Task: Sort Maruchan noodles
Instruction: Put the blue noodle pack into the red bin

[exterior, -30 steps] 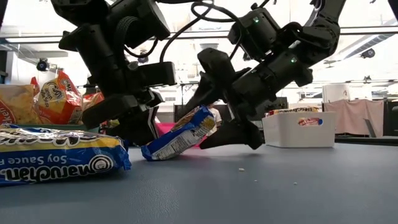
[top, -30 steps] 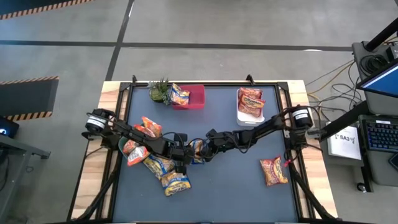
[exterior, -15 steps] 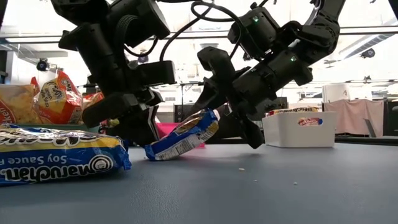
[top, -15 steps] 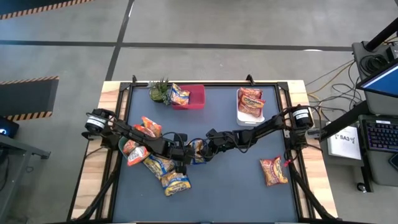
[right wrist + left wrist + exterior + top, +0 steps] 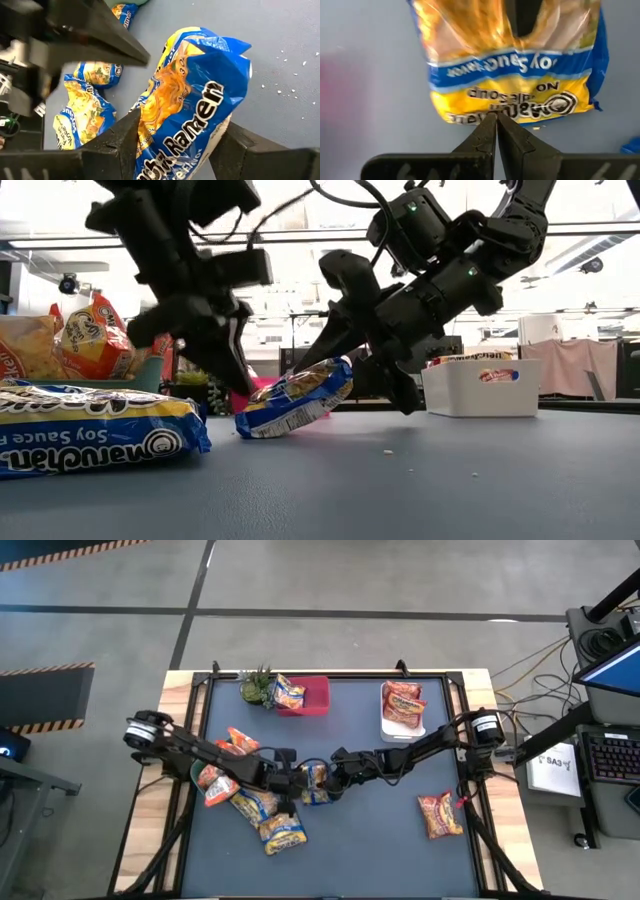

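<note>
A yellow-and-blue noodle packet (image 5: 316, 783) lies near the table's middle, tilted in the low view (image 5: 295, 402), with my right gripper (image 5: 177, 131) part open around its raised end. My left gripper (image 5: 496, 118) is shut and hangs just left of the packet, a little above the table (image 5: 241, 385). In the low view its tips meet the packet's upper left edge. More yellow-and-blue packets (image 5: 262, 812) lie flat on the table at the near left, and orange ones (image 5: 240, 744) lie behind them. My right gripper has the packet's raised end (image 5: 156, 125) between its two fingers, one by each flat face. The fingers (image 5: 345, 358) slant down from the table's right. The packet sits tilted, its lower end (image 5: 250, 424) on the table.
A red bin (image 5: 316, 696) with one packet and a green plant (image 5: 257, 687) stand at the far left of centre. A white bin (image 5: 388, 726) with red packets stands at the far right. One red packet (image 5: 440, 815) lies at the near right. Crumbs (image 5: 388, 451) dot the table.
My right gripper has partly closed around the packet's raised end without shifting. My left gripper, still shut, has risen. The packet keeps its lower end on the table.
</note>
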Tool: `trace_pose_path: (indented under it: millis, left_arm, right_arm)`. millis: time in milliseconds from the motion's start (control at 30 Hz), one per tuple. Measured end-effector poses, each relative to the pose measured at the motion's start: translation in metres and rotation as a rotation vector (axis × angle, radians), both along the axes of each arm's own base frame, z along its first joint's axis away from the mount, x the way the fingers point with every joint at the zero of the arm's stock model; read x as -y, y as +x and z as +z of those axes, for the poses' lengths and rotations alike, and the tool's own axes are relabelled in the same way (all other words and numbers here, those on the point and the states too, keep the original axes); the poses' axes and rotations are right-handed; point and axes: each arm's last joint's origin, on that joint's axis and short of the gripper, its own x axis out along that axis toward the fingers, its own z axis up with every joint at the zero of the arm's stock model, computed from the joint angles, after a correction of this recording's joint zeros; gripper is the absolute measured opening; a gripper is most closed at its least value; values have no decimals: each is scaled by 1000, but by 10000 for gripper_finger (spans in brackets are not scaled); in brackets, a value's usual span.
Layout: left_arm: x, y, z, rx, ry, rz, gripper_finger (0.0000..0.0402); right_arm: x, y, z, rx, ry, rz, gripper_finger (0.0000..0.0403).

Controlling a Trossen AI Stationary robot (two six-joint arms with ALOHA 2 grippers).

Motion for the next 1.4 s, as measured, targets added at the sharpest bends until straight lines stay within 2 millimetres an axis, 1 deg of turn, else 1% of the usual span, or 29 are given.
trace_pose_path:
  millis: [133,267,467,667,833,1000,1100,1233,1300,1400]
  left_arm:
    - [-3,-6,18,37,58,-11,0]
    - [-6,-12,41,113,121,-18,0]
    - [-13,-24,74,242,222,32,0]
    - [-18,-37,98,332,277,71,0]
    - [-22,-46,112,374,341,111,0]
    - [-26,-57,127,415,373,135,0]
    - [-27,-62,133,441,365,142,0]
    - [-29,-68,134,454,360,145,0]
    - [-29,-70,132,457,357,148,0]
    - [-30,-73,123,462,347,158,0]
  right_arm:
    - [0,0,1,3,-6,4,176]
    - [0,0,1,4,-6,4,176]
    - [0,0,1,7,-13,7,176]
    - [0,0,2,13,-15,8,175]
    - [1,0,5,25,-30,12,175]
    - [9,-1,21,69,-49,0,173]
    - [13,-2,25,66,-65,-2,158]
    - [15,-2,26,78,-78,-6,124]
    - [17,-1,26,80,-84,-6,121]
    - [18,-1,26,79,-85,-8,121]
